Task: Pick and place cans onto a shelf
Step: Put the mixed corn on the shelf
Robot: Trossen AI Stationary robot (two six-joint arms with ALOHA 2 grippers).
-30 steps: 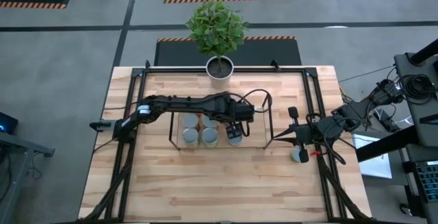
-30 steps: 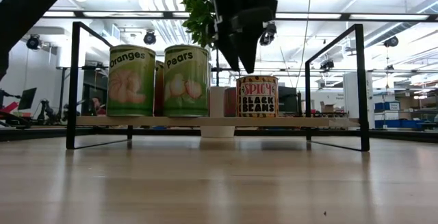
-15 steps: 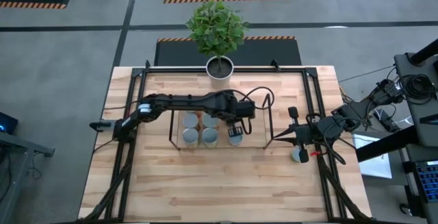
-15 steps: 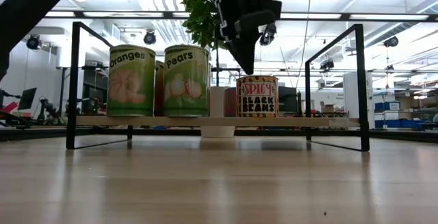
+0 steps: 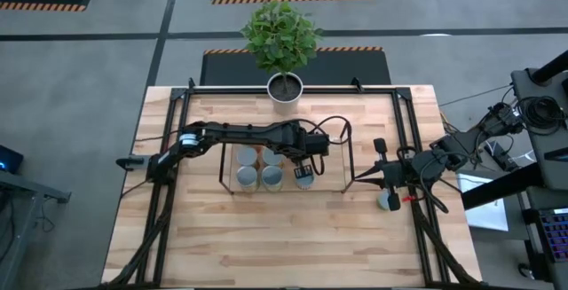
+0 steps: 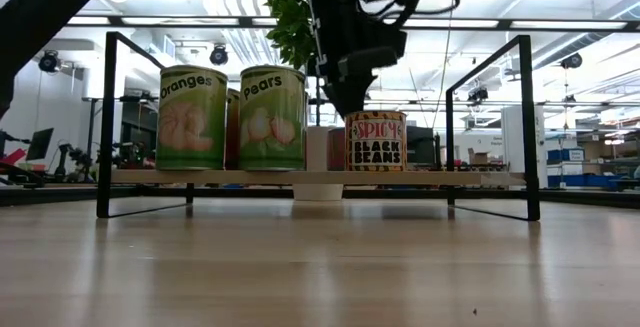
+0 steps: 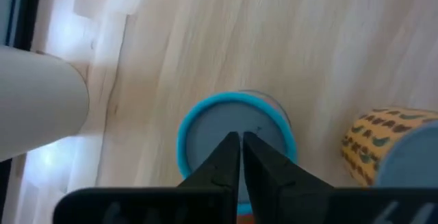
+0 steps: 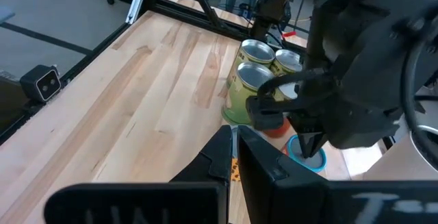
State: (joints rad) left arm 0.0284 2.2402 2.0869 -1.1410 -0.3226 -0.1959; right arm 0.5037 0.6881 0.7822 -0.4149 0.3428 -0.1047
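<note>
On the pale wood worktop (image 5: 266, 228), the left hand (image 6: 345, 102) had snapped its fingers together, empty, above the blue-rimmed can behind the black-bean can (image 6: 375, 140) now released on the wire-framed shelf (image 6: 300, 178), at six o'clock from the potted plant (image 5: 282, 37).

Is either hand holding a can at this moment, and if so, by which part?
Neither. The left hand is shut and empty above the blue-rimmed can behind the black beans can on the shelf. The right hand waits shut and empty at the table's right.

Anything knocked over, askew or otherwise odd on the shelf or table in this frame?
Nothing stands out. The Oranges can, Pears can and black beans can stand upright on the shelf. The left hand hangs shut just above the blue-rimmed can behind the black beans can; the right hand waits beside the shelf.
</note>
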